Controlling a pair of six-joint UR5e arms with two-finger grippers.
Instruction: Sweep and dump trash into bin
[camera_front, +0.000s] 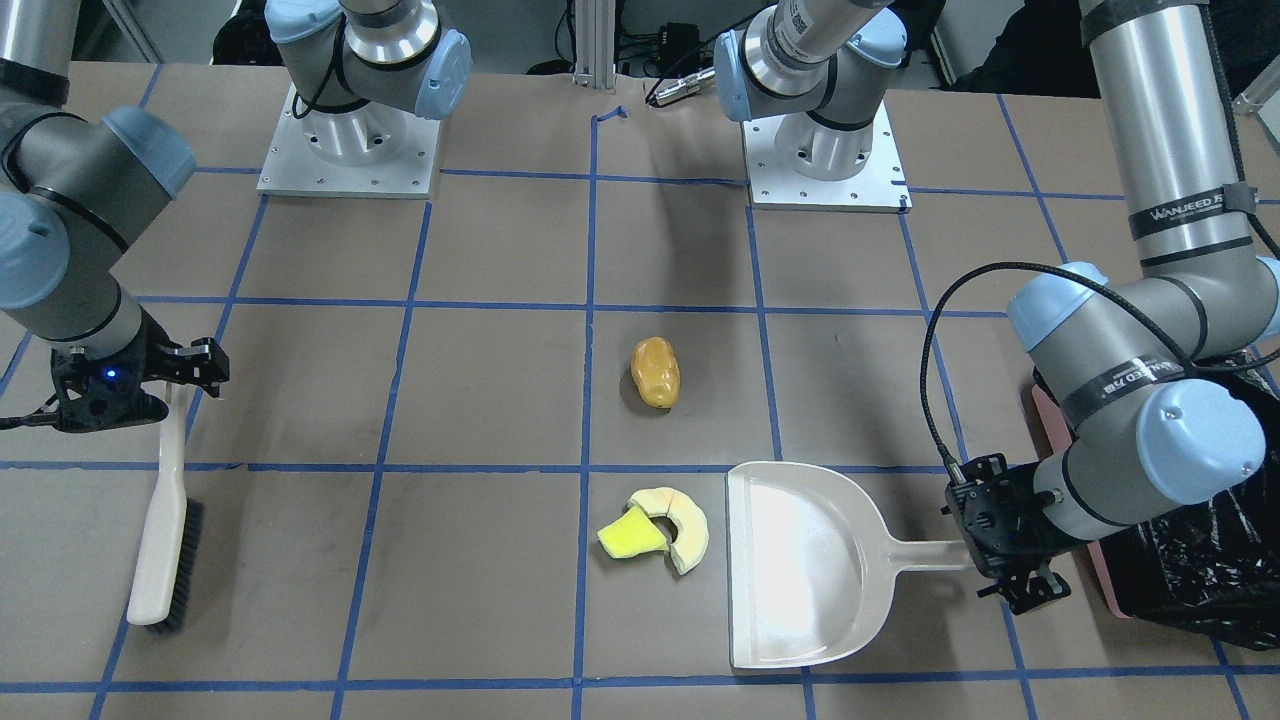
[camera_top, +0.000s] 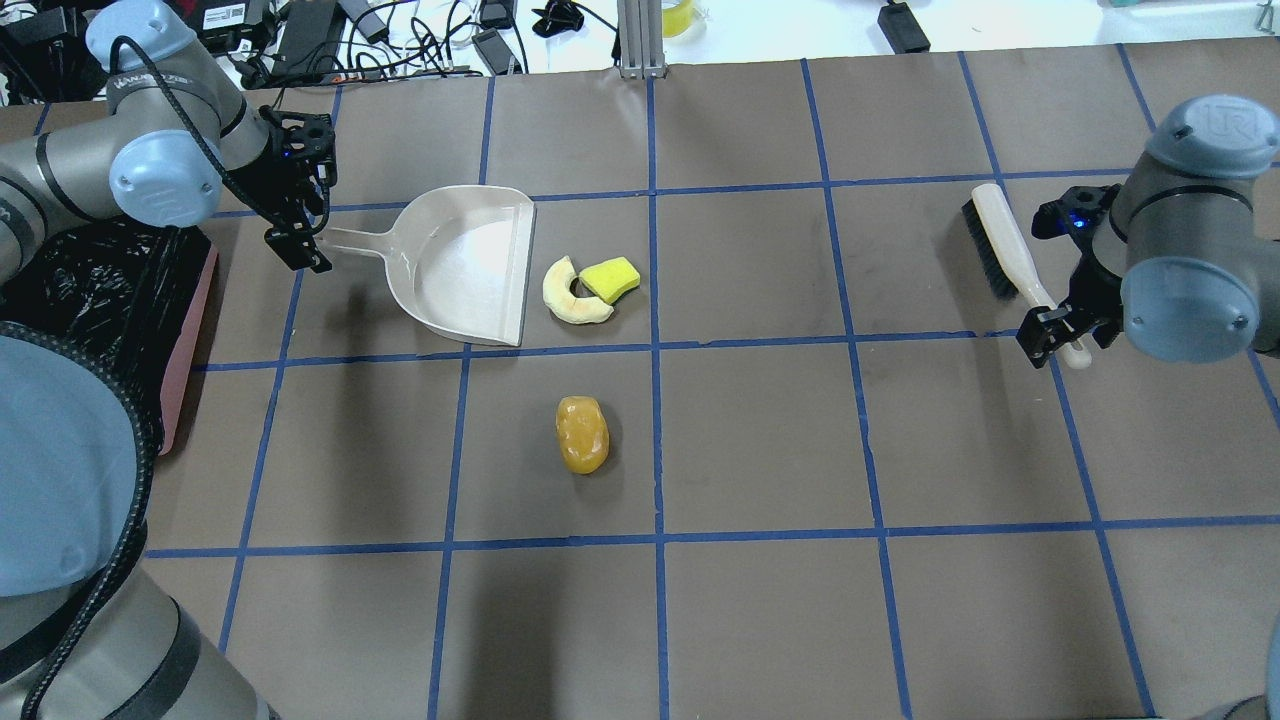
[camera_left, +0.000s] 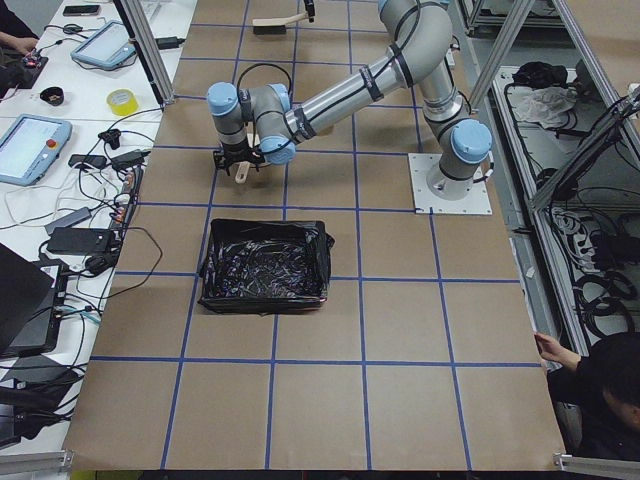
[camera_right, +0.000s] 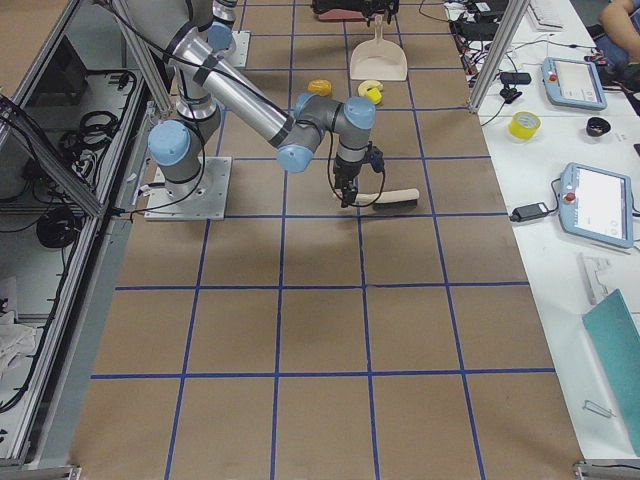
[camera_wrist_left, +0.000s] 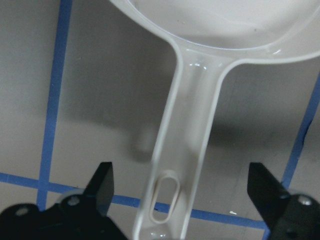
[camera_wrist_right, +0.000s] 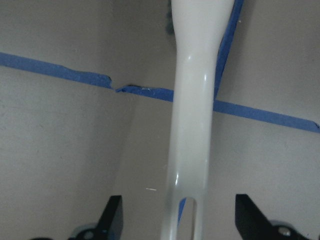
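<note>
The beige dustpan (camera_front: 800, 560) lies flat on the table. My left gripper (camera_front: 1000, 545) is open, its fingers (camera_wrist_left: 102, 182) straddling the dustpan handle (camera_wrist_left: 185, 150) without touching it. My right gripper (camera_top: 1055, 335) is open astride the end of the brush handle (camera_wrist_right: 192, 125); the brush (camera_front: 160, 530) lies on the table. The pale beige ring segment (camera_front: 682, 525) and the yellow-green wedge (camera_front: 628, 535) lie touching, just off the dustpan's mouth. The glossy yellow-brown lump (camera_front: 655, 372) lies apart, nearer the robot. The pink bin (camera_top: 190, 340) with its black bag stands behind my left arm.
The table is brown paper with a blue tape grid. The two arm bases (camera_front: 350, 150) stand at the robot's edge. The bin (camera_left: 265, 265) shows whole in the exterior left view. Cables and gear lie beyond the table's far edge (camera_top: 400, 30).
</note>
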